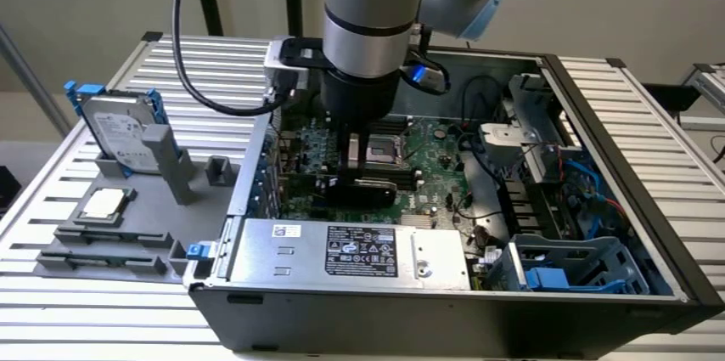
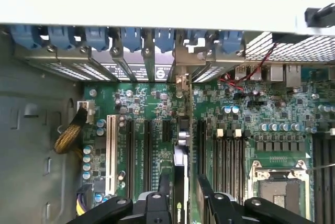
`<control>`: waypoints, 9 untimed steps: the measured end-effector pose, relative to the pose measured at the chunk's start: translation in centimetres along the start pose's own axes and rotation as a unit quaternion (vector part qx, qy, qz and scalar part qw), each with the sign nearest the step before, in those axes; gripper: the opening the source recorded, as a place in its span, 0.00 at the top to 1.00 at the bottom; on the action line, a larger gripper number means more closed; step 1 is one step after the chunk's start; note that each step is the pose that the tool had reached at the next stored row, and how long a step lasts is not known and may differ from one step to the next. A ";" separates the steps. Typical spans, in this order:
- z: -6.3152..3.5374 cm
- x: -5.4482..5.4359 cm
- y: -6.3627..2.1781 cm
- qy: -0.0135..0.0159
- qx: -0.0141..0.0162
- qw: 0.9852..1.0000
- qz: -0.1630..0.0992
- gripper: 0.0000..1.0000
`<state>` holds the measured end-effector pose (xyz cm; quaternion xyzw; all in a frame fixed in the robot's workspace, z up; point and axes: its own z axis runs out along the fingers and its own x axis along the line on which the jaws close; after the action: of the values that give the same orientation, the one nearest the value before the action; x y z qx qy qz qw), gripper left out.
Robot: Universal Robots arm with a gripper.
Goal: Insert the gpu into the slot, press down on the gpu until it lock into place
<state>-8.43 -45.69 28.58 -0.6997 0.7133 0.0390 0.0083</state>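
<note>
The hand point(image 1: 362, 171) is part open around the thin flat black gpu card point(image 1: 374, 196), which stands low on the flat green board point(image 1: 436, 176). It looks almost in. I cannot tell if it has locked.

Item: gpu point(image 1: 360, 189), a thin flat black card with a glossy shroud.
Pose: upright on its long edge, seen edge-on in the wrist view.
Position: over the motherboard point(image 2: 157, 103) expansion area, one end towards the bracket wall of the case point(image 1: 476, 314).
Hold: not clamped, the gripper point(image 2: 180, 199) part open around the card.
Slot: beneath the card's lower edge; engagement cannot be determined.
</note>
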 end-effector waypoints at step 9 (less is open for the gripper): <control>0.03 -0.9 0.66 0.000 0.000 1.000 0.000 0.89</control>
<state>-9.08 -44.80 28.64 -0.6997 0.7134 0.0389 0.0084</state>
